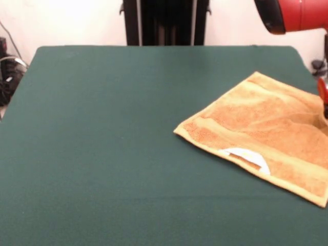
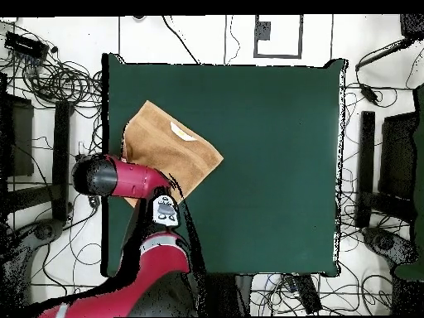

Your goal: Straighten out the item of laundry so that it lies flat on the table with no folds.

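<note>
Gripper (image 1: pixel 324 100) state I cannot tell, over the towel (image 1: pixel 266 133); next I judge a flattening tug.

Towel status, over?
Gripper at the towel's edge, open or shut unclear. Towel spread near one side of the table, label showing, slight dip by the gripper. Nothing else on the cloth.

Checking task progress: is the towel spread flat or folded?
Mostly spread: the towel lies open on the table, label up; the arm hides one corner.
</note>
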Available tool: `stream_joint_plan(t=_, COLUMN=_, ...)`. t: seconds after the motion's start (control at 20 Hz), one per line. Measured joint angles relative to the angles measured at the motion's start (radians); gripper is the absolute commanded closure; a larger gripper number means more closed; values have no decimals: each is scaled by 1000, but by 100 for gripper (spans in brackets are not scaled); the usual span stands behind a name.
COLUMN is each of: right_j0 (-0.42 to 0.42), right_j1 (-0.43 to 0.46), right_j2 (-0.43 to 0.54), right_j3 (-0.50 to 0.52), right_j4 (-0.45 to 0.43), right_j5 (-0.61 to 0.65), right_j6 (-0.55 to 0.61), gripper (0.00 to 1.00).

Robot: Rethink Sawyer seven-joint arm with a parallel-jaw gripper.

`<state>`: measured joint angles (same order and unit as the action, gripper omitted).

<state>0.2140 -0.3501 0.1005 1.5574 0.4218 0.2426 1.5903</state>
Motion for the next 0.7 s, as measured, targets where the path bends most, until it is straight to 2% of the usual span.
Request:
stream_joint_plan(t=0.45, right_j0=-14, right_j1=-2, right_j2=-12, right_j3=5, right_j4=15, right_j5=-11, right_j6=30, gripper=0)
stream_joint_plan(t=0.7, right_j0=-50, right_j1=-54, right_j2=-13, right_j3=76, right_j4=15, right_j5=-11, right_j6=30, gripper=0)
